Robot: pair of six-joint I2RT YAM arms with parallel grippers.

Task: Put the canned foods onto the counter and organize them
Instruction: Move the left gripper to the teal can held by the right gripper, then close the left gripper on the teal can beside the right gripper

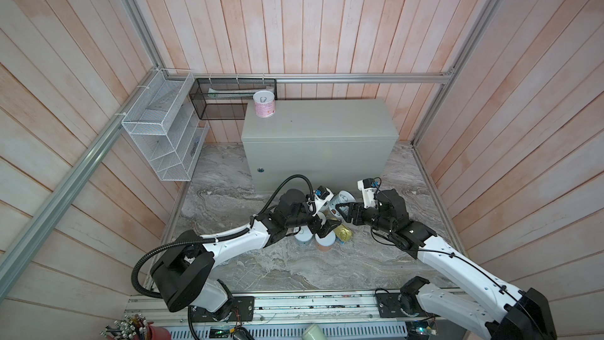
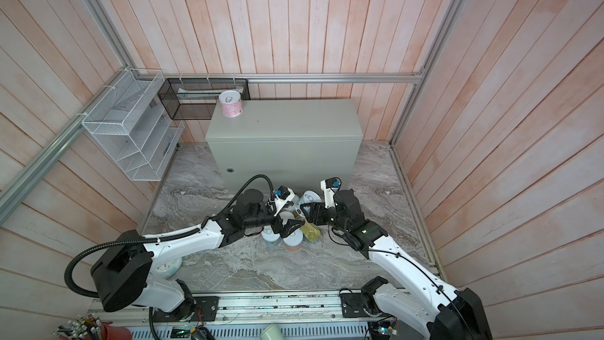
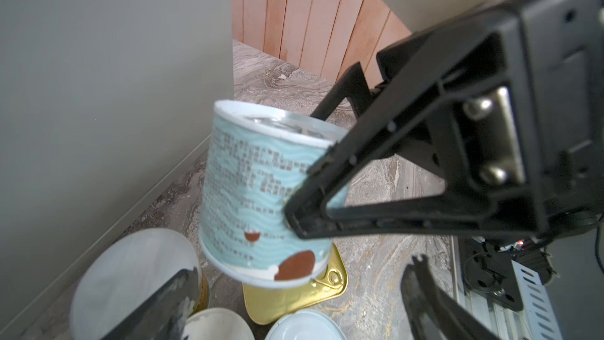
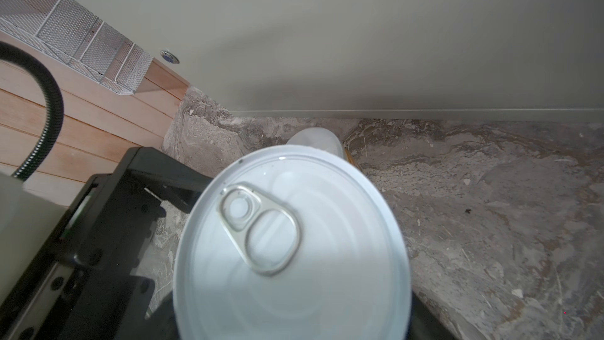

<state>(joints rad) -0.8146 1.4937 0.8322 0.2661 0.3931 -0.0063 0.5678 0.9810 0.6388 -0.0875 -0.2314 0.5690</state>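
A silver pull-tab lid (image 4: 291,243) fills the right wrist view. It tops the blue-labelled can (image 3: 255,197), which the right pincer (image 1: 340,206) clamps by its sides. The can is tilted and raised off the marble surface (image 1: 294,269), just in front of the grey-green cabinet (image 1: 317,125). The left pincer (image 2: 291,225) stands wide with nothing in it, above a cluster of cans a little further out from the cabinet's front: a gold tin (image 1: 343,233), a pale blue can (image 1: 303,238), a peach can (image 1: 325,243) and a white-lidded can (image 3: 130,276). The raised can's base hangs over the gold tin. At the back left corner of the cabinet's flat top, a pink can (image 1: 264,105) stands upright.
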